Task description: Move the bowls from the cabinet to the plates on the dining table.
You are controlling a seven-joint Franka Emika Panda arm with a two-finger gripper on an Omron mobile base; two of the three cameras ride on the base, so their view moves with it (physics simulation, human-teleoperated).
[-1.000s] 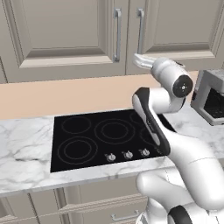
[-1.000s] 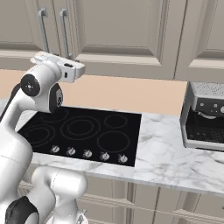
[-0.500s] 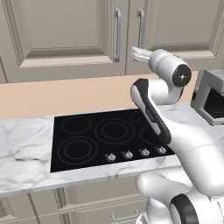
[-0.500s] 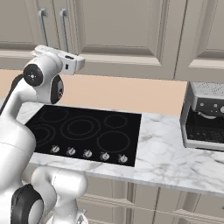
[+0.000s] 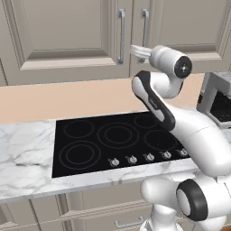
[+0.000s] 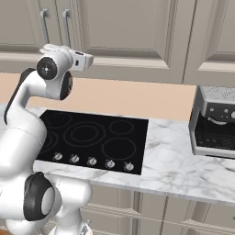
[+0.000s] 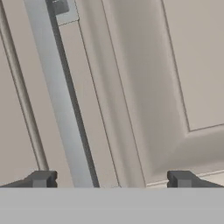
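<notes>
No text, label, brand, number or sign can be read anywhere. The cabinet (image 5: 67,36) doors are plain, the cooktop (image 5: 117,140) shows only ring outlines and unmarked knobs (image 5: 132,159), and the grey machine (image 6: 215,121) at the right of the counter carries no legible marking.
</notes>
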